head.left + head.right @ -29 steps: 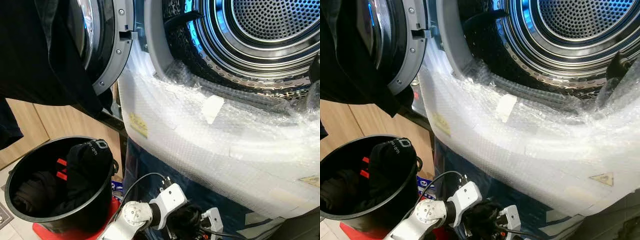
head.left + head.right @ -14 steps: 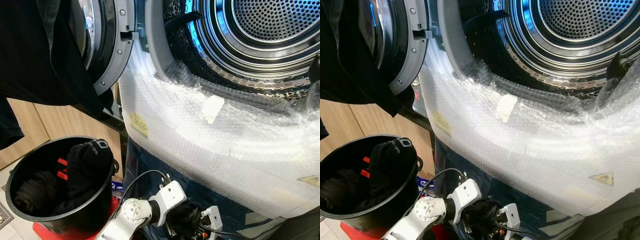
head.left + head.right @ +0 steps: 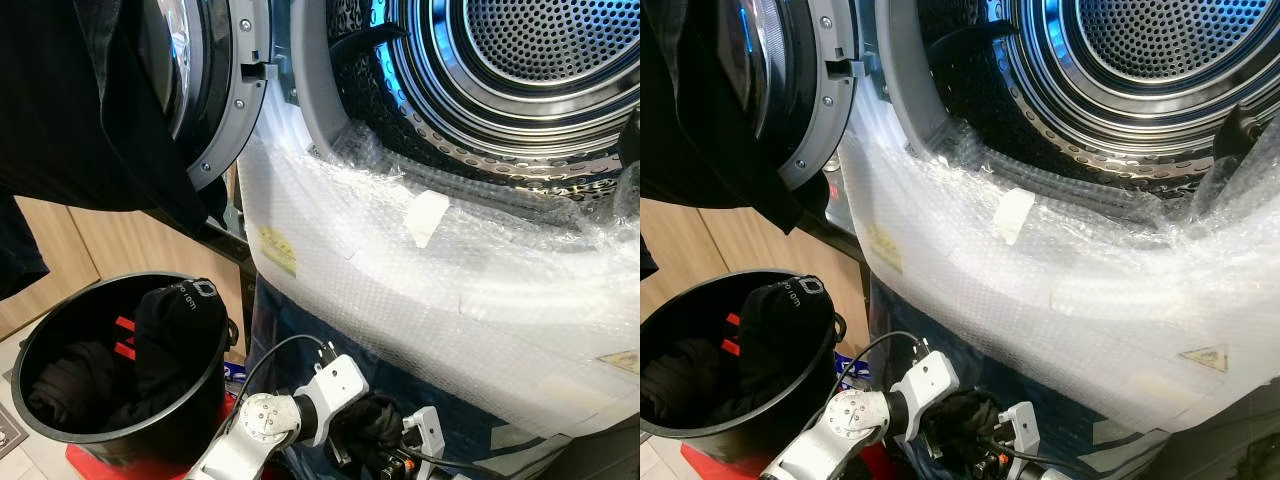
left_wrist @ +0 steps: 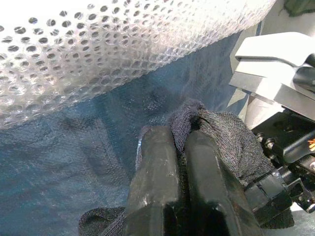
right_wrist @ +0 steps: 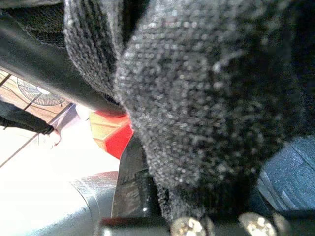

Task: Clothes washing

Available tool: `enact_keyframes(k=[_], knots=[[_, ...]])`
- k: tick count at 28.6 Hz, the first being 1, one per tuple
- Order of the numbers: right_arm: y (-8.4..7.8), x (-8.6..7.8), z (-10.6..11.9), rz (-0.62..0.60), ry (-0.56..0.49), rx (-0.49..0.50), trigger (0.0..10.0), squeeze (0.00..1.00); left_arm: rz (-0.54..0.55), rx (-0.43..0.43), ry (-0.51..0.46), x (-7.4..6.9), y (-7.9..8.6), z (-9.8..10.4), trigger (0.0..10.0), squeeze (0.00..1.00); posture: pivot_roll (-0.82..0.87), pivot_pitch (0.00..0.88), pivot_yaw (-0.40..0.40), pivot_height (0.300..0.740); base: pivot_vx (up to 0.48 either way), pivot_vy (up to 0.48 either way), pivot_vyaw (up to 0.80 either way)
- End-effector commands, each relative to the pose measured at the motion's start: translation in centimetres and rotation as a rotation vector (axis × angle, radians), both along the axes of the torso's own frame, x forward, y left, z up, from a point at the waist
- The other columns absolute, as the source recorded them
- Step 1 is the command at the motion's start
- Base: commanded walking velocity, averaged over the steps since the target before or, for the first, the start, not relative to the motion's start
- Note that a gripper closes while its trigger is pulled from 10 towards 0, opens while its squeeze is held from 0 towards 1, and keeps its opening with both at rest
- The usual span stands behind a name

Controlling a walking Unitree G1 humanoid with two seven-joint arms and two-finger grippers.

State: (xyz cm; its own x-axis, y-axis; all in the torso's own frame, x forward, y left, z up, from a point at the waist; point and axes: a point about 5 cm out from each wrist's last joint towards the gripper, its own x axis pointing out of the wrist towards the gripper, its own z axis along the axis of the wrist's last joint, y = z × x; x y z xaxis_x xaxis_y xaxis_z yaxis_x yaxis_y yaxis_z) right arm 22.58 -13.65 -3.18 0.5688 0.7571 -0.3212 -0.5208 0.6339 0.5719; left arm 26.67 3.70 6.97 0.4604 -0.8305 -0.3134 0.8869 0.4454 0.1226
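The step in hand looks like loading: a dark knitted garment (image 3: 372,425) is held low in front of the washing machine, at about 6 o'clock in the head views, below the bubble wrap (image 3: 450,290) taped over the machine's front. In the left wrist view the left gripper (image 4: 179,147) has its two black fingers pressed nearly together on a fold of that garment, so it is clamped on the cloth. The right gripper (image 3: 405,462) sits just beside it, touching the same bundle; its wrist view is crowded by grey knit, and I cannot tell how its fingers stand.

The drum (image 3: 520,70) stands open at 1 o'clock, with the door (image 3: 215,90) swung out at 11 o'clock. More dark clothes lie in the black bucket (image 3: 200,415) at 8 o'clock.

The next move, as I judge it, calls for lifting the garment up over the wrapped lip and into the drum without snagging the wrap.
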Motion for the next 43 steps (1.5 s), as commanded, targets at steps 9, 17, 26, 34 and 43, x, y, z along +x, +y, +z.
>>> enact_keyframes(k=[9,17,26,34,43], knots=[[-0.7,1.3,1.0,0.005,-0.061,-0.041,0.0,0.0,0.043,-0.038,-0.043,0.1,0.6,0.6,10.0,0.0,0.22,0.017,-0.078,0.74,0.0,0.0,0.0],[-0.5,1.4,1.1,0.019,-0.077,-0.044,0.0,0.0,0.05,-0.062,-0.007,0.0,1.1,0.6,10.0,1.0,0.21,0.026,-0.072,0.74,0.0,0.0,0.0],[-0.6,1.1,0.8,0.04,-0.071,-0.075,0.0,0.0,0.085,-0.071,-0.026,-0.5,3.1,2.0,10.0,1.0,0.23,0.036,-0.07,0.74,0.0,0.0,0.0],[-1.2,0.9,0.8,0.046,-0.067,-0.073,0.0,0.0,0.159,-0.113,-0.071,-1.1,5.5,4.6,10.0,1.0,0.23,0.051,-0.078,0.74,0.0,0.0,0.0],[-2.0,1.2,1.2,0.056,-0.088,-0.08,0.0,0.0,0.689,0.029,-0.4,1.2,11.5,7.7,10.0,0.0,0.24,0.046,-0.087,0.74,0.0,0.0,0.0]])
